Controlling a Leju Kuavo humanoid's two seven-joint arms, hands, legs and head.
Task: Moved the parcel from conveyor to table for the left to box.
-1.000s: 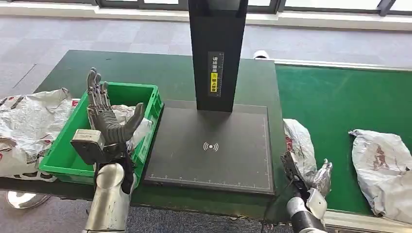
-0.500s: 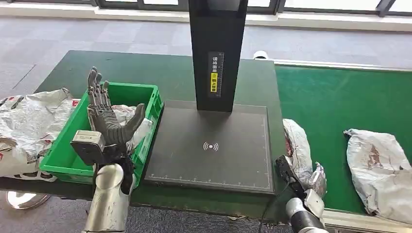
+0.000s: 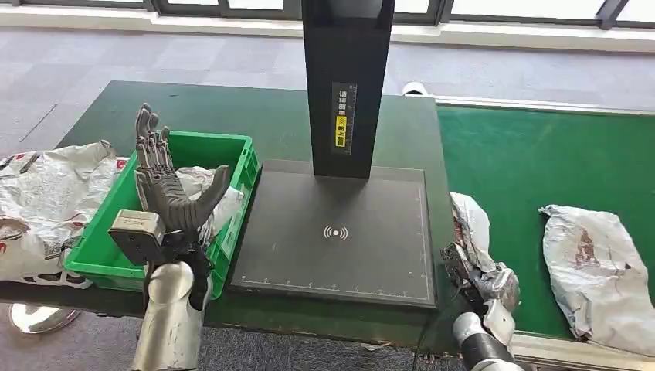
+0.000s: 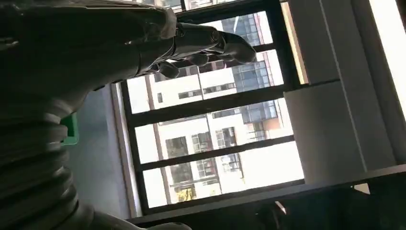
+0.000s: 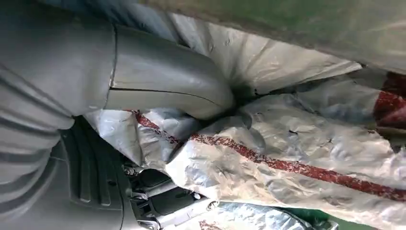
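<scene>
**Head view: parcel gripped at the conveyor's near edge**

Head view, from the left: crumpled white bags (image 3: 42,202) are seen lying on the table beside a green crate (image 3: 104,239). The left hand (image 3: 166,189) is raised upright over the crate's near wall, fingers apart and nothing held; another white bag (image 3: 202,185) is seen inside the crate. In the middle, a dark scanning pad (image 3: 340,232) is set below a black post (image 3: 345,85). To the right, the parcel (image 3: 473,232) lies at the near left edge of the green conveyor (image 3: 533,162), just beside the pad. The right hand (image 3: 483,278) is clamped on the parcel's near end; in the right wrist view the thumb (image 5: 167,81) is pressed into the wrinkled wrapping (image 5: 287,158). A second parcel (image 3: 599,274) lies further right on the belt.
</scene>
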